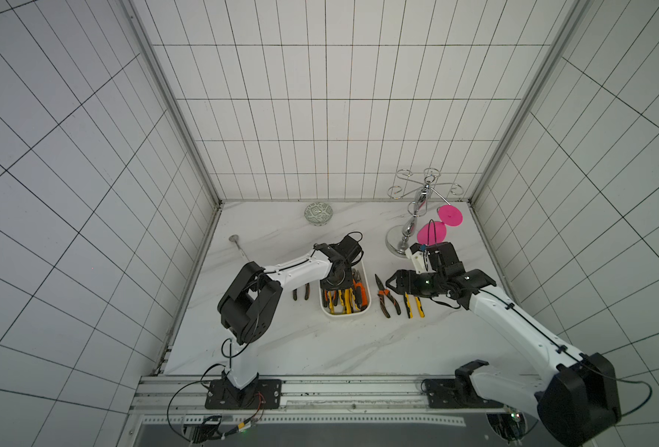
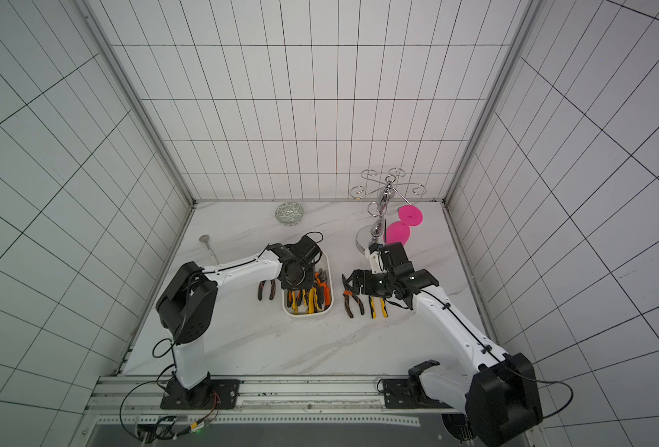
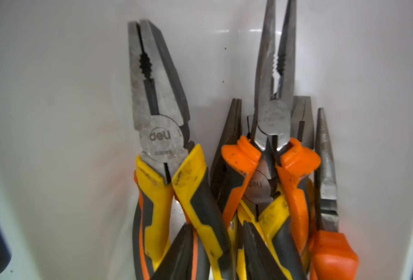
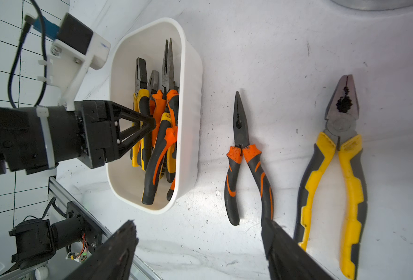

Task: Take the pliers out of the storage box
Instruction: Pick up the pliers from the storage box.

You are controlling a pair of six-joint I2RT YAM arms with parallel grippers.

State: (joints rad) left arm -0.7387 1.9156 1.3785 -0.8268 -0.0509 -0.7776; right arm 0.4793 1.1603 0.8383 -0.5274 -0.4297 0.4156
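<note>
Quick look at where things stand: the white storage box (image 1: 345,314) sits mid-table, and most of the pliers (image 4: 162,126) are heaped inside it, noses pointing at the end of the box away from the robot.

The left gripper (image 4: 149,126) is reaching down into the box, tips right on the heap. In the left wrist view its fingers (image 3: 251,242) have a yellow-and-black handle between them with barely any slack. So it's mostly closed, but I honestly can't tell if it's really pinching that handle or just brushing it.

Three pairs are already out of the box. An orange-and-black needle-nose pair (image 1: 388,300) and a yellow-and-black combination pair (image 1: 413,305) lie side by side just beside the box on the right arm's side. A dark-handled pair (image 1: 301,292) lies just beside the box on the other side, half hidden under the left arm.

The right gripper (image 4: 198,221) hovers just beside the box, over the needle-nose pair, spread wide with nothing in it.

A green-patterned bowl (image 1: 318,213) and a spoon (image 1: 239,245) sit well apart from the box, toward the back wall.
</note>
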